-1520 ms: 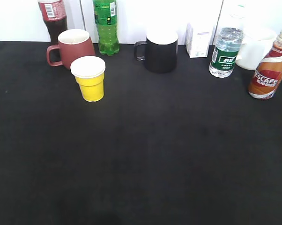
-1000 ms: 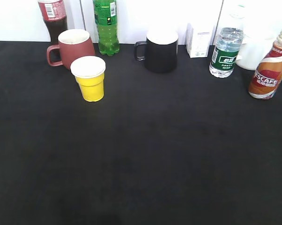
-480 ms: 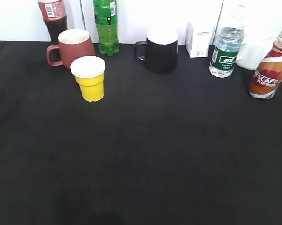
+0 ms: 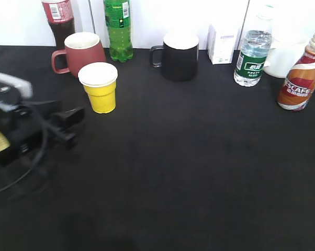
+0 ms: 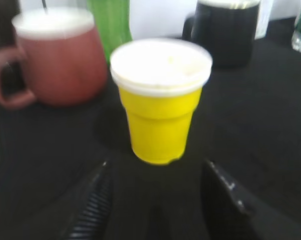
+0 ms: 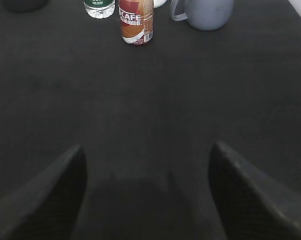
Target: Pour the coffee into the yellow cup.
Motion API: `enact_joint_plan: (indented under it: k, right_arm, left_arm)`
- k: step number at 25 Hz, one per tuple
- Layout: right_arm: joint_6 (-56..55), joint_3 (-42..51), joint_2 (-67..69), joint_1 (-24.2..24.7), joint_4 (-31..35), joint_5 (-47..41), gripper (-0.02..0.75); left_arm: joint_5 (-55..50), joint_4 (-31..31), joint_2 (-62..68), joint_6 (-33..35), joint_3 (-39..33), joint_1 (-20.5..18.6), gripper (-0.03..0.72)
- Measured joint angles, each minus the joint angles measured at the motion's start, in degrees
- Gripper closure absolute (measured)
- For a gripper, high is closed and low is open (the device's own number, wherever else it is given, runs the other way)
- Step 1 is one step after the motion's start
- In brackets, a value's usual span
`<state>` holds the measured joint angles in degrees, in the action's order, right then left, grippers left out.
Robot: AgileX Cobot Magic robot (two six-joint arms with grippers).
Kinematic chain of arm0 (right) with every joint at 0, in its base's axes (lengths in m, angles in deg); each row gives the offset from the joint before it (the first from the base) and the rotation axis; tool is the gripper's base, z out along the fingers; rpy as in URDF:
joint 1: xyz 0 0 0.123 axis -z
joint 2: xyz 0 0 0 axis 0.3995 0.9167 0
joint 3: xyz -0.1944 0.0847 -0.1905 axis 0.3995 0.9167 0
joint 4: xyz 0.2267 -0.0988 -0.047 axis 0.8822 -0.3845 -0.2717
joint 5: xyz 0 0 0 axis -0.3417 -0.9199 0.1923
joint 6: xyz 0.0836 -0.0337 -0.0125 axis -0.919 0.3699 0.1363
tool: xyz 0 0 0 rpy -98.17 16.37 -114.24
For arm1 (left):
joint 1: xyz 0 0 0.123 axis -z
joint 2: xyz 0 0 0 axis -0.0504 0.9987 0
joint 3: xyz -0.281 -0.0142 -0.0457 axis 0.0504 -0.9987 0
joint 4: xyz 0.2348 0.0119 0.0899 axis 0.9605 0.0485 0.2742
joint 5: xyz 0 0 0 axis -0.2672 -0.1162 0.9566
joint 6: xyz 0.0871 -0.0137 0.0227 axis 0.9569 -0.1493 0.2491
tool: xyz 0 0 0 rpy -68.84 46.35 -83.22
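Exterior view: left gripper (image 4: pixel 71 125) newly in frame

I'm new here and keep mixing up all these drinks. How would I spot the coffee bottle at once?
Look along the back of the black table to its far right end. There, right of the clear water bottle with the green label, stands the coffee bottle. It alone has a curvy shape and an orange, red and white wrap.

Four bottles (image 4: pixel 251 57), four mugs (image 4: pixel 179 56), one cup (image 4: pixel 100 87)
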<state>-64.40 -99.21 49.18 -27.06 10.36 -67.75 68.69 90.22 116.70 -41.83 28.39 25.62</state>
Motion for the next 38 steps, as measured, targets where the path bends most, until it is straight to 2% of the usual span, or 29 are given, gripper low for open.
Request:
enact_joint_plan:
  k: [1,3,4,6,9,11,14,16,19,21,24,27,29,38]
  right_arm:
    - [0.0,0.0,0.0,0.0,0.0,0.0,0.149]
    - [0.0,0.0,0.0,0.0,0.0,0.0,0.149]
    - [0.0,0.0,0.0,0.0,0.0,0.0,0.149]
    - [0.0,0.0,0.0,0.0,0.0,0.0,0.149]
    - [0.0,0.0,0.0,0.0,0.0,0.0,0.149]
    - [0.0,0.0,0.0,0.0,0.0,0.0,0.149]
    - [0.0,0.0,0.0,0.0,0.0,0.0,0.149]
    - [0.0,0.0,0.0,0.0,0.0,0.0,0.149]
    - [0.0,0.0,0.0,0.0,0.0,0.0,0.149]
    - [0.0,0.0,0.0,0.0,0.0,0.0,0.149]
    - [0.0,0.0,0.0,0.0,0.0,0.0,0.149]
    - [0.0,0.0,0.0,0.0,0.0,0.0,0.149]
    - [0.0,0.0,0.0,0.0,0.0,0.0,0.149]
    - [0.0,0.0,0.0,0.0,0.0,0.1,0.149]
  left_arm:
    - [-1.5,0.2,1.5,-0.5,2.2,0.0,0.213]
    - [-4.6,0.4,5.5,-2.9,7.6,0.0,0.067]
    - [-5.3,0.4,7.8,-3.4,10.2,0.0,0.030]
    - [-6.3,0.5,12.4,-3.9,14.7,0.0,0.018]
    - [-6.2,2.1,18.3,-6.7,22.4,0.0,0.019]
    - [-5.9,2.6,19.9,-7.7,24.6,0.0,0.042]
    - [-5.8,2.6,20.0,-7.8,24.8,0.0,0.195]
    - [-5.9,4.7,20.0,-7.9,24.8,-0.1,0.236]
    - [-6.5,13.6,19.6,-9.2,25.5,-0.1,0.236]
    - [-7.3,26.1,18.0,-15.8,29.0,0.0,0.237]
    - [-7.8,46.9,17.7,-30.1,36.2,0.0,0.237]
    - [-3.3,56.2,17.7,-35.6,37.2,0.0,0.237]
    - [-3.1,59.3,17.7,-36.3,37.2,0.0,0.237]
    - [-2.3,59.8,17.7,-36.4,37.2,0.0,0.238]
